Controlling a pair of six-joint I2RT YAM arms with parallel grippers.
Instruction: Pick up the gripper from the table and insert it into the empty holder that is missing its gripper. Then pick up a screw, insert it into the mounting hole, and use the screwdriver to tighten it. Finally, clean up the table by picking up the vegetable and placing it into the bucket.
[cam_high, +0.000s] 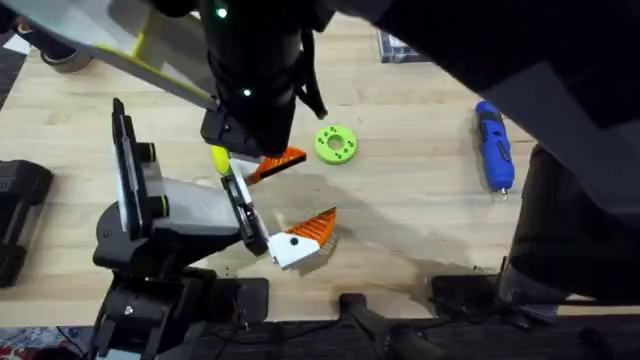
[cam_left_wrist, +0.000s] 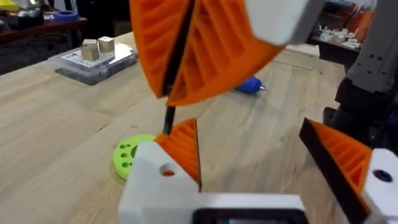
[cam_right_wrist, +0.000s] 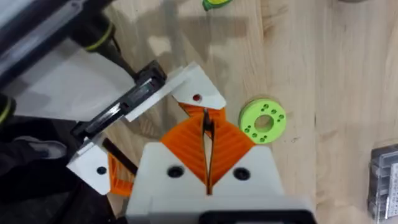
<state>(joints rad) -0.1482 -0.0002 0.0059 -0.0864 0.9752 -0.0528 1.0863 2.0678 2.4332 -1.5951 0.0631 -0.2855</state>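
My right gripper (cam_right_wrist: 206, 121) is shut on a thin black screw (cam_left_wrist: 169, 118), held tip-down just above the red-marked mounting hole (cam_right_wrist: 197, 98) of the white, orange-tipped gripper piece (cam_left_wrist: 163, 180). That piece sits in the black holder (cam_right_wrist: 124, 102) on the grey-and-black unit (cam_high: 170, 205) at my left arm's end. My left gripper (cam_left_wrist: 249, 127) stands open, its second orange-tipped finger (cam_high: 300, 238) apart from the first. The blue screwdriver (cam_high: 493, 147) lies at the table's right. The vegetable lies on the table beside my left gripper; the bucket is out of view.
A green disc with holes (cam_high: 335, 143) lies just right of the grippers. A clear plastic box (cam_left_wrist: 93, 59) sits at the far side of the table, and a tape roll (cam_high: 65, 60) at the far left. My right arm looms dark across the overhead view's upper right.
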